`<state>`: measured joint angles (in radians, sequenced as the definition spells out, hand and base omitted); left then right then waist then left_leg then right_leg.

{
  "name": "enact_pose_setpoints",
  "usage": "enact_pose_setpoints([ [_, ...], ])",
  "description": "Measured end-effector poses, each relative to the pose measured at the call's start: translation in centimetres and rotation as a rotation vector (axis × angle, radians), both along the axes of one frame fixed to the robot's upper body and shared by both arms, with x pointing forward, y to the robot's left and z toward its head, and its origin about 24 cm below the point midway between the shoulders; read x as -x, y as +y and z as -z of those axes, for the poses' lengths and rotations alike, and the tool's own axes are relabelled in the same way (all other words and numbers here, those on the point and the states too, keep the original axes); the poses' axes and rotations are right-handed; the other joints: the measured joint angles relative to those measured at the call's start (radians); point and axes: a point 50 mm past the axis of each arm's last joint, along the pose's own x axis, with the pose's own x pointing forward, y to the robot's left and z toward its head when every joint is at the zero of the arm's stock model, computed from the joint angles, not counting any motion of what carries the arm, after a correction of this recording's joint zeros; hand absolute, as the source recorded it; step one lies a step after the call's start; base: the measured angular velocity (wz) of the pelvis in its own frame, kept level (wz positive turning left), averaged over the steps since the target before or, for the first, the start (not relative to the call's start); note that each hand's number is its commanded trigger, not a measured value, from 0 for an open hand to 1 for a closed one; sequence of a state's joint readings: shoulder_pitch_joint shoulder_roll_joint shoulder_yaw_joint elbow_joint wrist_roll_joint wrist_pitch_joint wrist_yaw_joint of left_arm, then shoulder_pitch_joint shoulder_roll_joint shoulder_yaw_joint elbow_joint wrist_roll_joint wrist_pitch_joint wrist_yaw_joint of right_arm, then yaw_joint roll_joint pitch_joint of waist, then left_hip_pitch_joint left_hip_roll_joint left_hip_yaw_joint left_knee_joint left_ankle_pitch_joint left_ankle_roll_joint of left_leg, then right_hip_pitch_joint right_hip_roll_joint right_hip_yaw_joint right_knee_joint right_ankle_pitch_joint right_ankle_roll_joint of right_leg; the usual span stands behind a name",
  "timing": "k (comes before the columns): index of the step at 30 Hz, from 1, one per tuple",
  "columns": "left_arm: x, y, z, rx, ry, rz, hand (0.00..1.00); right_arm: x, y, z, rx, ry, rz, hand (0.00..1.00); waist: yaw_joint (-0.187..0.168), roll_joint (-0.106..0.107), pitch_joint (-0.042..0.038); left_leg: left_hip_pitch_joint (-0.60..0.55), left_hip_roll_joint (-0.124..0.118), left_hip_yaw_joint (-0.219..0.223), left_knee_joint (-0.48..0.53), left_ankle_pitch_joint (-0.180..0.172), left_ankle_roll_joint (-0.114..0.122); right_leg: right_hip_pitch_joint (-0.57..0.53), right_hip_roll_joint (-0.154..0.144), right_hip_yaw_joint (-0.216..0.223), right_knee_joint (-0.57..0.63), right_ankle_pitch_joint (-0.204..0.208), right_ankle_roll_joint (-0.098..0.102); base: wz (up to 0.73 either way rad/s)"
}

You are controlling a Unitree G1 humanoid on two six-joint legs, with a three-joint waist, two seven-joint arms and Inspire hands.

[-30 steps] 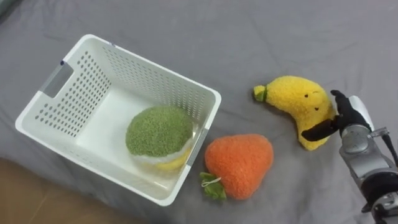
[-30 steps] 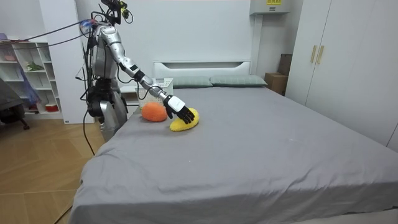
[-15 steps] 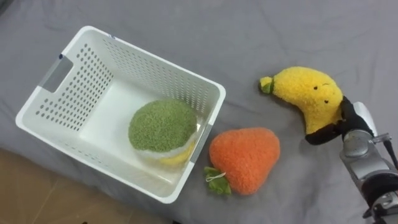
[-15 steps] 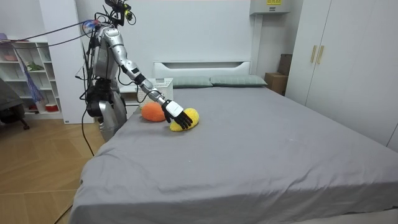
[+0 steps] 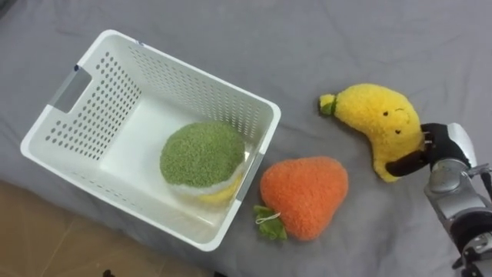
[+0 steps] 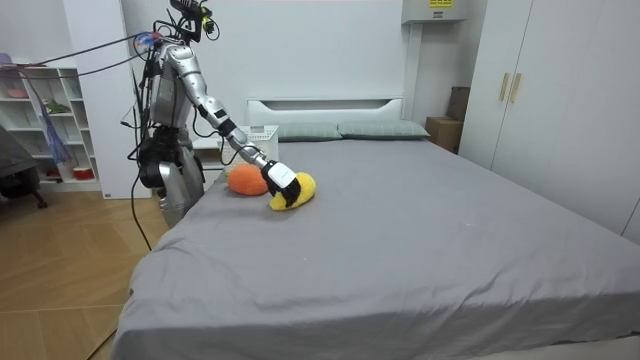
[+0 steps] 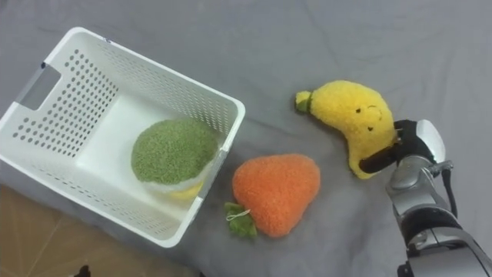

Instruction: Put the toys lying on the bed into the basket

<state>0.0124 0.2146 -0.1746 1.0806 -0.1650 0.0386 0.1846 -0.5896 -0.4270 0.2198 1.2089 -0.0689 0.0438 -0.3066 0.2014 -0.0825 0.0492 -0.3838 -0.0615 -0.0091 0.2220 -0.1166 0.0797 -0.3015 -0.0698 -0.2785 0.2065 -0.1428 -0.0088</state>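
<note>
One white perforated plastic basket (image 5: 192,74) at the edge of the grey bed (image 5: 231,31) holds one green plush ball (image 5: 201,152). One orange plush strawberry (image 5: 304,196) lies just beside it. The right hand (image 5: 440,150) is closing around one yellow plush banana (image 5: 377,119).

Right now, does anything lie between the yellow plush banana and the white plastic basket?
No: bare grey sheet separates the yellow plush banana, which the right hand is closing around, from the white basket. The orange plush toy lies beside that path, nearer the robot.

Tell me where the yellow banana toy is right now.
The banana toy lies on the bed at the left eye view's right, beside the orange toy, the right hand closing around its lower end.
</note>
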Motion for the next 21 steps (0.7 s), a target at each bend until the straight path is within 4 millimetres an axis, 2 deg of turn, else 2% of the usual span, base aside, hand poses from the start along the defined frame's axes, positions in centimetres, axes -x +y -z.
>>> enact_pose_setpoints([
  [6,0.01,-0.14,0.03,0.0,0.002,0.008,0.0,0.13,-0.09,0.13,-0.079,-0.027,0.054,1.0,0.001,0.01,0.0011,-0.001,0.0,-0.001,-0.001,0.0,0.0,0.0,0.0,-0.008,-0.001,0.0,0.0,0.0],
  [12,-0.02,-0.19,0.03,0.001,0.0,0.011,0.0,0.16,-0.1,0.17,-0.1,-0.035,0.069,1.0,0.0,0.028,-0.0027,-0.001,0.0,-0.001,-0.001,0.0,0.0,0.0,-0.001,-0.011,-0.001,0.0,0.0,0.0],
  [21,0.07,-0.25,0.05,0.009,-0.01,0.002,0.0,0.98,-0.69,0.88,-0.154,-0.038,0.129,1.0,-0.002,0.029,-0.0036,0.001,-0.005,-0.019,0.001,0.007,0.001,0.009,-0.004,-0.026,0.0,0.0,0.0,0.06],
])
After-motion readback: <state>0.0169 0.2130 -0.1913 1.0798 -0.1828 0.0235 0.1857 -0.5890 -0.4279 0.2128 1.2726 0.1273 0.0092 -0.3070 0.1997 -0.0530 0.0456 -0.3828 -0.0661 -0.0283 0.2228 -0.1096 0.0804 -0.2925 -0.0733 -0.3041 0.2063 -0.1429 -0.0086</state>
